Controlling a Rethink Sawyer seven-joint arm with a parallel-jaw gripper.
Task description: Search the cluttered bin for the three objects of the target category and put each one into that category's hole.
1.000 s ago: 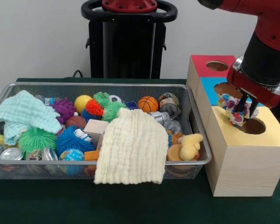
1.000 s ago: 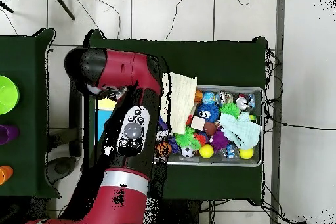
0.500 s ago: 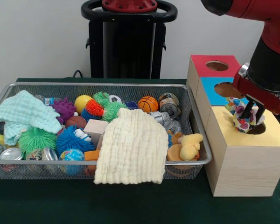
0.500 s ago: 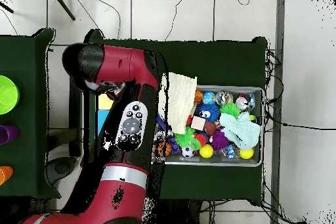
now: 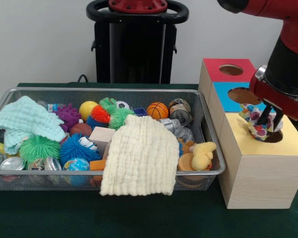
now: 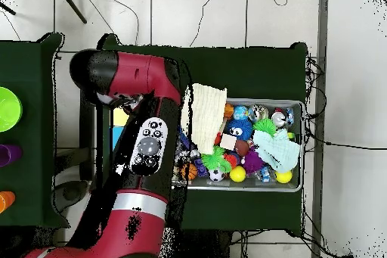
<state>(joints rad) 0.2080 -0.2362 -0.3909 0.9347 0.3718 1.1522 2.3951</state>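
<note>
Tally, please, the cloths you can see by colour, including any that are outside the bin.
Mint green cloth, in the bin: 1
Cream cloth, draped over the bin's front rim: 1
Patterned cloth, over the yellow box: 1
Total: 3

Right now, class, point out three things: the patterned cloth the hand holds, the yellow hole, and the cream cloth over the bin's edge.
patterned cloth (image 5: 259, 124), front view, its bunched middle.
yellow hole (image 5: 275, 136), front view, its dark opening.
cream cloth (image 5: 141, 156), front view, its middle.
</note>
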